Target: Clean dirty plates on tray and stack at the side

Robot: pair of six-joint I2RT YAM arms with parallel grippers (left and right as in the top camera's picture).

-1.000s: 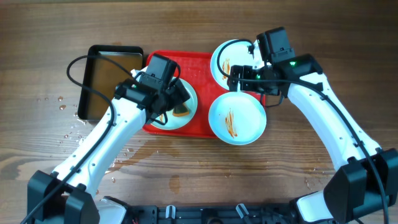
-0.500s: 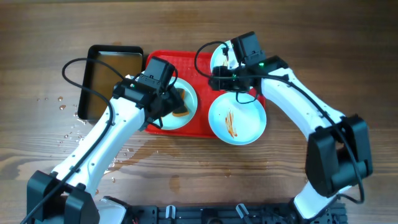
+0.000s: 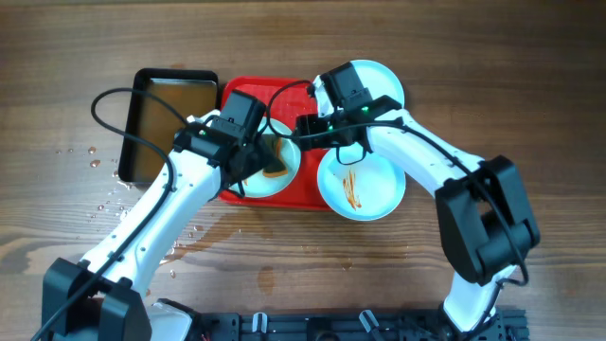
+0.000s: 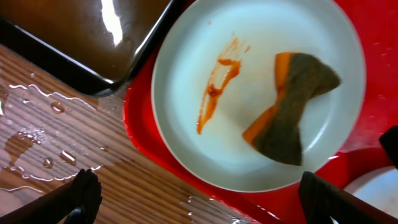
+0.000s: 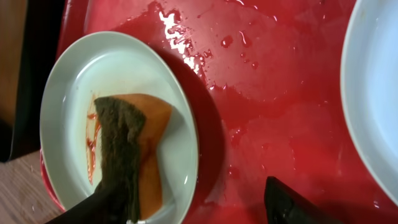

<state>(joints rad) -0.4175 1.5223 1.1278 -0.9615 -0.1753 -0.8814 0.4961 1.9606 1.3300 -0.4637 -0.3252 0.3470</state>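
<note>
Left gripper (image 4: 198, 180), fingers wide apart, hangs over the plate (image 4: 261, 31) at the tray's 9 o'clock, which carries a sauce streak and an orange sponge (image 4: 289, 109). Right gripper (image 5: 189, 190), also apart, hovers over that plate's 3 o'clock edge, 1 finger by the sponge. A streaked plate (image 3: 362, 185) overhangs the red tray (image 3: 289, 95) at 5 o'clock, and the 3rd plate (image 3: 379, 80) lies at 1 o'clock. A black pan (image 3: 156, 114) sits at 9 o'clock on the wet wooden tabletop (image 3: 284, 256).

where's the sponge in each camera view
Overhead: sponge left of centre, on the tray's left plate.
Left wrist: sponge right of centre, on that plate.
Right wrist: sponge lower left, same plate.
Shared landmark: the sauce-streaked plate beneath it, on the red tray.
</note>
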